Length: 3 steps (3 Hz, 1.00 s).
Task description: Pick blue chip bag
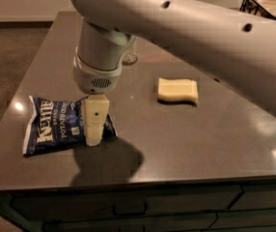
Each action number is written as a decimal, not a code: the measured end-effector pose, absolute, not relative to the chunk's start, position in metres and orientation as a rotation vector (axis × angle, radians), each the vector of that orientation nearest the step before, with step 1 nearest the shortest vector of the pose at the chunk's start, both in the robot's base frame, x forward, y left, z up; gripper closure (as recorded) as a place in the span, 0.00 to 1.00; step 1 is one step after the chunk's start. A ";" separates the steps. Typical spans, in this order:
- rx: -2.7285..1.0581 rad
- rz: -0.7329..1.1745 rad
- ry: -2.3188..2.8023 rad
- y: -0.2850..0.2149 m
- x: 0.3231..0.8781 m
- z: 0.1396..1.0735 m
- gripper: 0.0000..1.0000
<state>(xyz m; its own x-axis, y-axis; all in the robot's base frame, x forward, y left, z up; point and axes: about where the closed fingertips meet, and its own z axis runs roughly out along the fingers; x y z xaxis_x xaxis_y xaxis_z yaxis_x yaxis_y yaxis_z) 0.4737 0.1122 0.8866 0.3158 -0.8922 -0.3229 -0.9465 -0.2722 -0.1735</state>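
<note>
Gripper (93, 137) is pointing down at a tilt, with its tip sitting over the right end of the blue chip bag (51, 127). Whether it's touching or just hovering isn't showing from this angle. Spread or closed: can't tell either, since only one cream-coloured block is facing the camera. The bag is lying flat on the dark table (210, 144), and most of it is stretching away to the gripper's left as seen in the view. Its white "Kettle" lettering is running along the far-left part, and its crinkled right edge is poking out just past the tip. The round white wrist housing (98, 66) is sitting directly above the gripper, and the big white arm (200, 30) is sweeping up and off to the right. A pale yellow sponge (177, 90) is lying well to the gripper's right and a bit farther back, apart from the bag. The base of a clear bottle (130, 56) is peeking out behind the wrist. A wire basket (268, 4) is sitting far back to the right. The arm's shadow (110, 162) is falling on the tabletop just in front of the tip. Drawer fronts (128, 206) are running below the table's near edge.
</note>
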 end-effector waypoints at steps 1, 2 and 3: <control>-2.322 0.254 1.623 0.129 0.472 0.867 0.00; -2.363 0.263 1.610 0.138 0.473 0.854 0.00; -2.389 0.271 1.593 0.142 0.475 0.849 0.17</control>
